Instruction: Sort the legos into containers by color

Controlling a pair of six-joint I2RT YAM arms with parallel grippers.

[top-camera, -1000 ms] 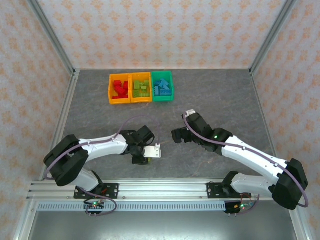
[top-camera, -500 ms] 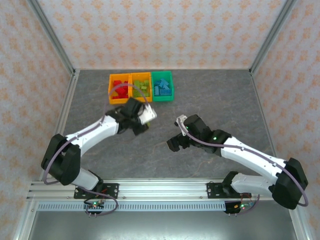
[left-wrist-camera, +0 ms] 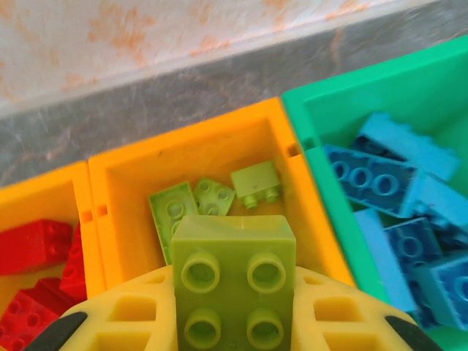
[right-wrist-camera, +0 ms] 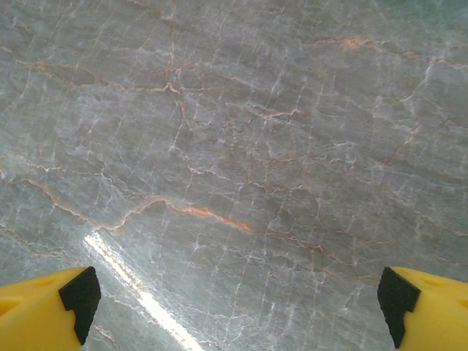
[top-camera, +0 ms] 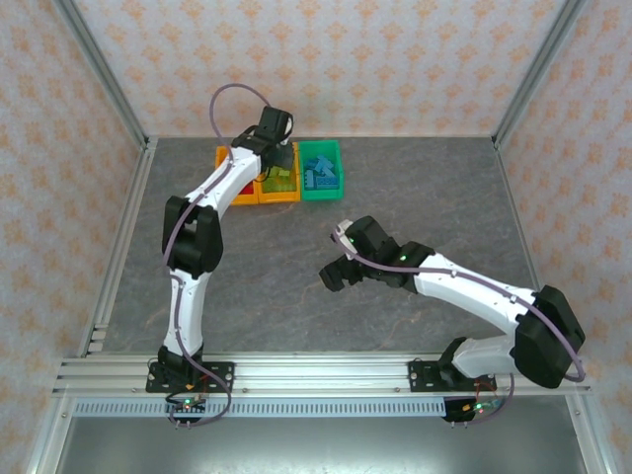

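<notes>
My left gripper (left-wrist-camera: pixel 234 322) is shut on a lime green lego brick (left-wrist-camera: pixel 234 281), studs toward the camera, held above the middle orange bin (left-wrist-camera: pixel 190 150). That bin holds lime green legos (left-wrist-camera: pixel 212 197). Left of it, an orange bin (left-wrist-camera: pixel 40 194) holds red legos (left-wrist-camera: pixel 33 245); right of it, a green bin (left-wrist-camera: pixel 365 95) holds light blue legos (left-wrist-camera: pixel 380 183). From above, the left gripper (top-camera: pixel 276 148) hovers over the three bins (top-camera: pixel 279 174) at the back of the table. My right gripper (right-wrist-camera: pixel 234 300) stands wide open over bare table, with nothing between its fingers (right-wrist-camera: pixel 66 303); from above the right gripper (top-camera: pixel 336 272) sits mid-table.
The table (top-camera: pixel 425 188) is grey veined stone, walled by patterned panels (top-camera: pixel 326 59) on three sides with metal frame posts. The left arm stretches far back toward the bins; the right arm (top-camera: pixel 464 286) lies across the right half.
My left arm has swung from the near left of the table back to the bins, carrying the green brick. The right gripper has drifted slightly left and stayed open.
</notes>
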